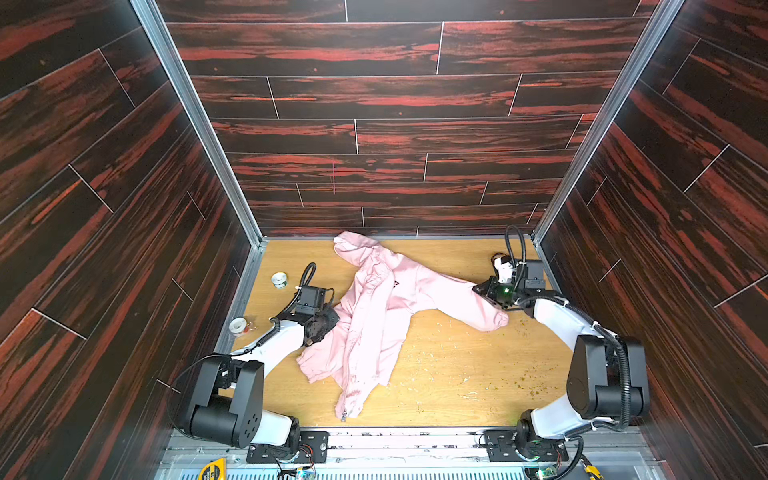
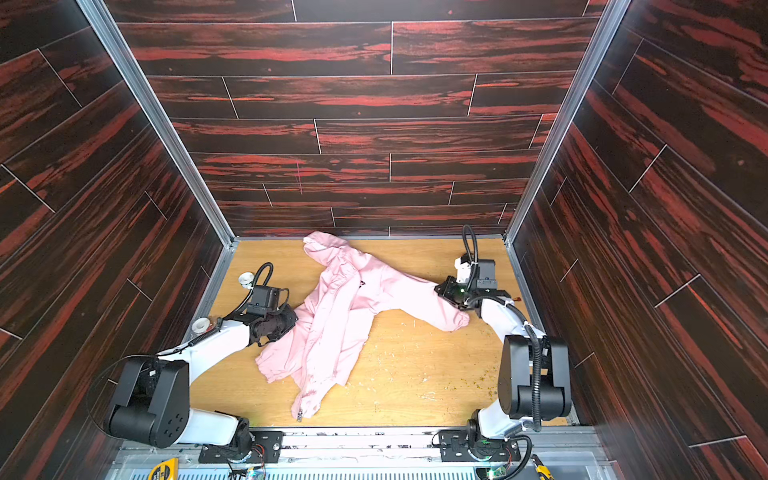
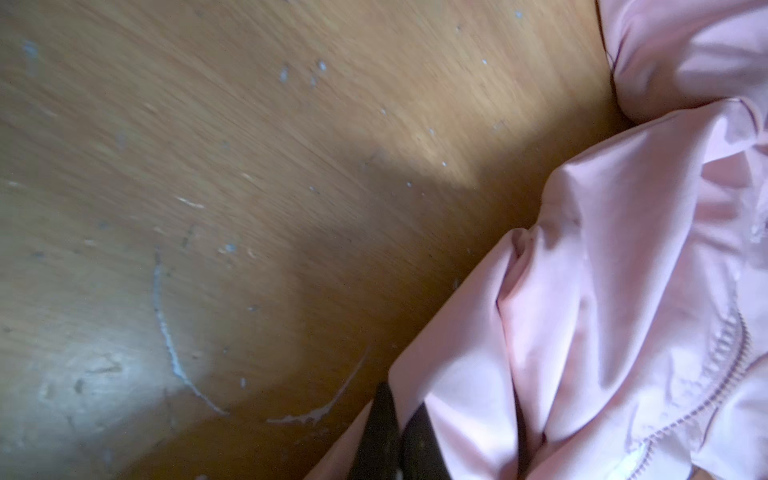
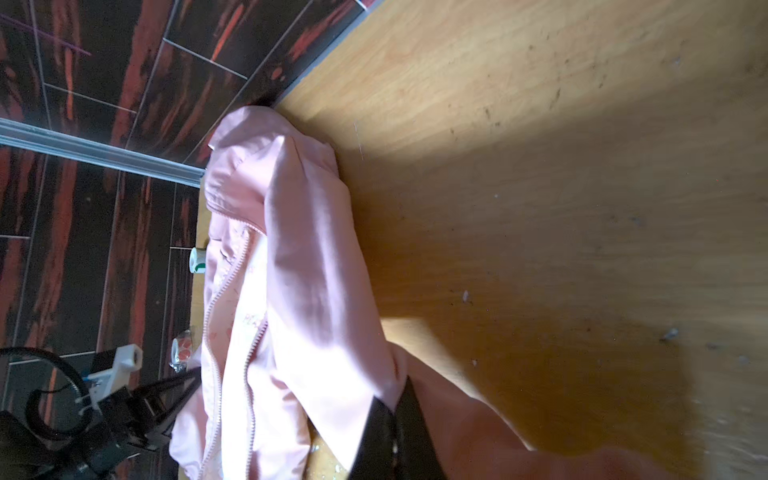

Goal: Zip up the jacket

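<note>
Left arm [image 1: 274,345] stretched low and forward, left gripper [image 1: 330,321] jaws pressed together, pinching jacket [image 1: 374,316] fabric. Right arm [image 1: 552,316] elbow raised, forearm reaching back and inward, right gripper [image 1: 482,289] jaws nearly touching, clamped on its sleeve [image 1: 457,297]. Both wrists pitched down.

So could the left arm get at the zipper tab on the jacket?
Probably, once free: the zipper tab lies uncovered at the near tip of the jacket, but the left gripper is shut on fabric and must let go first.
</note>
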Available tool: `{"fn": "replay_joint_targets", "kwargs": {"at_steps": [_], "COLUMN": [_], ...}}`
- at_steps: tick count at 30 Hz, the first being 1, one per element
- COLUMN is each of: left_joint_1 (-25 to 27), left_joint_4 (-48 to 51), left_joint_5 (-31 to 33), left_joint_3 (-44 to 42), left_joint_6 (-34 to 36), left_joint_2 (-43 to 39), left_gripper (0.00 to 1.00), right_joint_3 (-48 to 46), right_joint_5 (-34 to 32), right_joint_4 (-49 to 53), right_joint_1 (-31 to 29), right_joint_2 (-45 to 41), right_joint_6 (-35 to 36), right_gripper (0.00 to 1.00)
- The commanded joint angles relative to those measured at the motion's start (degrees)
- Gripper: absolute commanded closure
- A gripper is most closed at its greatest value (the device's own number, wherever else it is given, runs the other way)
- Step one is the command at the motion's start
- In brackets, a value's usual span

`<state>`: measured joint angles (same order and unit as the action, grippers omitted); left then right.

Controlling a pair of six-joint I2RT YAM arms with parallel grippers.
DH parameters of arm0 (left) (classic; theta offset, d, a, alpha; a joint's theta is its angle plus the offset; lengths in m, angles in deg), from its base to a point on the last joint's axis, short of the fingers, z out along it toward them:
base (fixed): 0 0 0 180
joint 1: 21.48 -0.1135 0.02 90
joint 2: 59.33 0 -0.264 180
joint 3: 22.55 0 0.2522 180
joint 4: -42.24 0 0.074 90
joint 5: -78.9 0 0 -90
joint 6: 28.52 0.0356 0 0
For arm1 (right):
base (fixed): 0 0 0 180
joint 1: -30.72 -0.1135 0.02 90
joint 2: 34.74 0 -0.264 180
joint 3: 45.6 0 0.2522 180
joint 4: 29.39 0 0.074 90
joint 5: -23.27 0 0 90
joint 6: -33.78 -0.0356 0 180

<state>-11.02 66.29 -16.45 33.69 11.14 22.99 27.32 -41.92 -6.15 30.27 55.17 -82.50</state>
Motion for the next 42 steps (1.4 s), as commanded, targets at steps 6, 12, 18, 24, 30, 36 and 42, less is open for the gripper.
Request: {"fn": "replay_joint_targets", "kwargs": {"at_steps": [6, 12, 18, 24, 30, 36, 42], "left_joint_1": [-0.4, -0.4, -0.4, -0.4, -0.5, -0.5, -0.5], "left_joint_4": [-3.7, -3.1, -3.8, -4.3, -3.6, -0.8, 1.0], "left_joint_5": [-4.8, -3.3, -4.1, -3.6, -3.0, -1.9, -2.1], "left_joint_3": [1.1, 0.4, 0.2, -0.9, -1.0, -0.4, -0.9], "left_joint_6": [0.3, 0.8, 1.3, 1.4, 1.5, 2.7, 3.8], "left_joint_2": [2.8, 2.1, 3.3, 3.3, 2.2, 0.3, -1.3], "left_gripper": [0.99, 0.59, 0.47, 0.65, 0.72, 0.50, 0.51], "right_joint_3": [-0.4, -5.4, -6.7, -4.6, -4.1, -3.9, -5.1], "right_joint_5": [-4.1, -4.4, -6.5, -6.4, -6.6, -6.4, -7.9], "right_joint_4": [-0.5, -2.8, -11.1, -16.8, -20.3, -21.0, -17.8], "right_joint_1": [-2.0, -14.3, -26.7, -32.6, -34.0, -33.8, -32.1], "right_joint_2": [-3.4, -7.4, 0.6, 11.4, 17.6, 18.3, 13.6], "right_joint_6": [-1.4, -5.4, -12.8, -17.0, -19.2, -19.0, -16.5], "right_gripper": [0.43, 0.47, 0.45, 0.44, 0.46, 0.95, 1.00]}}
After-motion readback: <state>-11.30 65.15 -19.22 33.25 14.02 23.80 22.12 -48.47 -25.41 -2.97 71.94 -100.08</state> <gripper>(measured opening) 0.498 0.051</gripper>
